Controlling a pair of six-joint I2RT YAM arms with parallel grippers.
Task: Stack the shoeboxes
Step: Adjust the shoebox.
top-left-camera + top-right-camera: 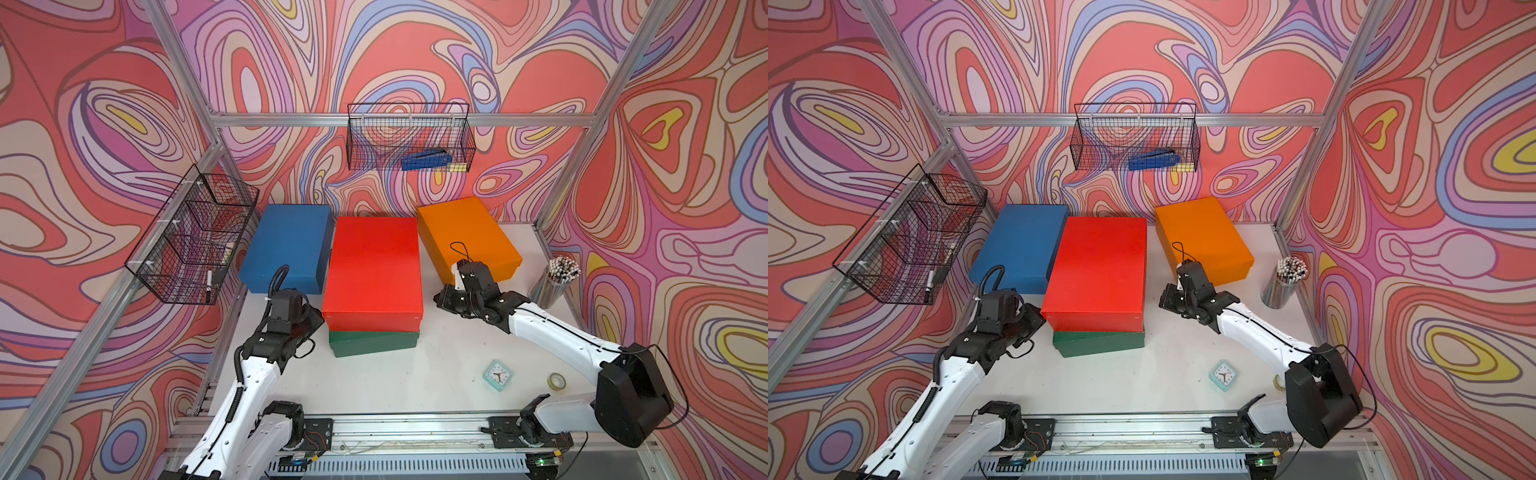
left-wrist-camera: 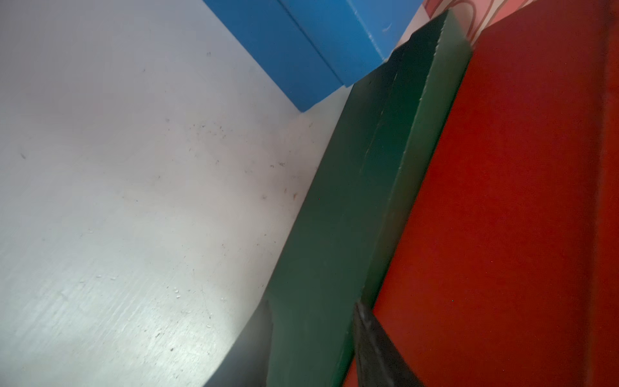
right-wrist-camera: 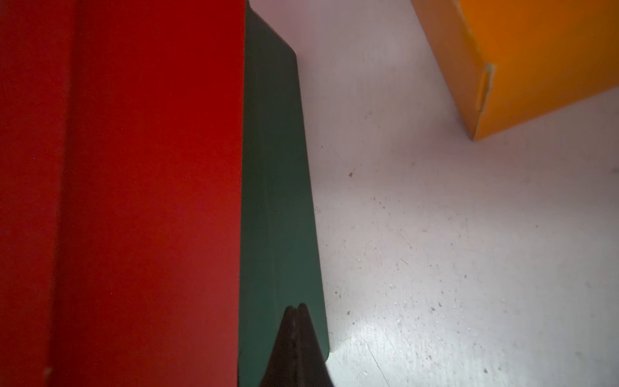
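Red shoebox: atop green shoebox.
Left gripper: fingers apart; both shoeboxes at its 3 o'clock.
Right gripper: fingers together; both at its 9 o'clock.

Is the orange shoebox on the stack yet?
No, in a top view the orange shoebox sits on the white table, apart from the red shoebox resting on the green shoebox.

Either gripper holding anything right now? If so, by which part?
Nothing is held. The right gripper is shut and empty beside the green shoebox. The left gripper is open, its fingers apart next to that box's side, clamping nothing.
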